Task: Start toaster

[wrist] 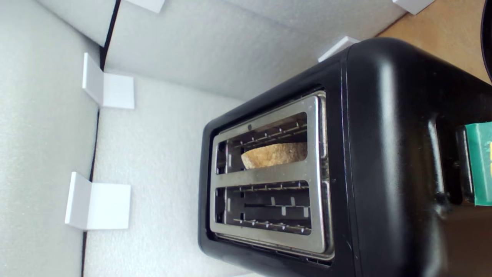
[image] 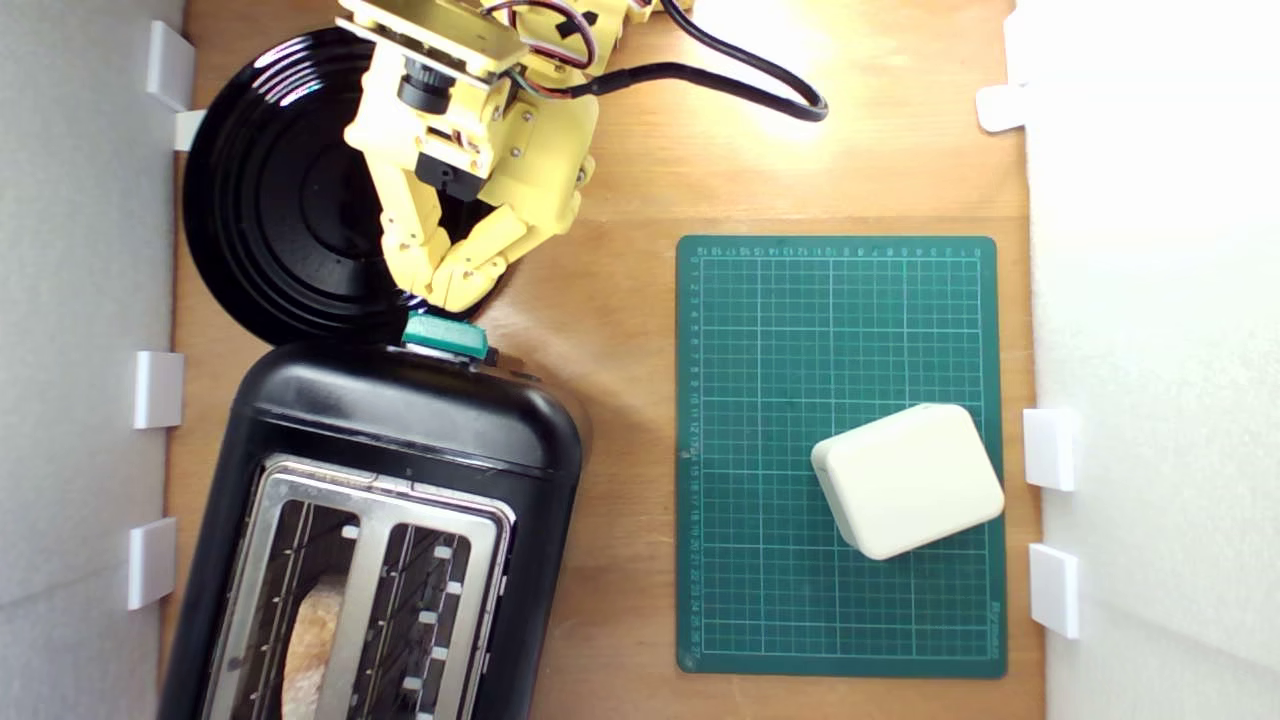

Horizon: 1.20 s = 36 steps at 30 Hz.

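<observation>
Exterior view: the green mat [image: 840, 455] carries a printed grid with small numerals along its top and left edges; they are too small to read. A word runs along its lower right edge, also illegible. No legible brand appears on the toaster [image: 400, 430].

The desk [image: 620, 180] is light brown wood, bright with glare near its top edge. White foam walls [image: 80, 300] enclose it on both sides of the exterior view, held by white brackets [image: 158, 389].

The toaster stands at the exterior view's lower left, glossy black with a silver top plate and two wire-grilled slots. The wrist view shows a slice of bread [wrist: 275, 154] in one slot; the other slot holds nothing visible. A black ribbed plate [image: 270, 200] lies just beyond the toaster, nothing visible on it, partly covered by the arm. A cream box [image: 908, 480] rests closed on the mat, well apart from the toaster.

The yellow pincer [image: 440, 290] points down at the teal lever [image: 447, 335] on the toaster's end, its tips drawn nearly together just above it. Whether they touch the lever cannot be told.
</observation>
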Each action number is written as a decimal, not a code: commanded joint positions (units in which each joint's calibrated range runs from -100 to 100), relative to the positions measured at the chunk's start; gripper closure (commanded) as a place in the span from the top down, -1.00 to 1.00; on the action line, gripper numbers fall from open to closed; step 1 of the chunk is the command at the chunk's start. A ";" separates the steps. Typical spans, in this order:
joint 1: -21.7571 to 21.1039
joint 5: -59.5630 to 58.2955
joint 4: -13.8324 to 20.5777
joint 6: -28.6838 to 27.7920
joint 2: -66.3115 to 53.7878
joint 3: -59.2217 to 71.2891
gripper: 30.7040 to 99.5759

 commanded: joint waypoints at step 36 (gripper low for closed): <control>1.71 -0.08 -3.84 -0.91 9.99 -8.73 -0.98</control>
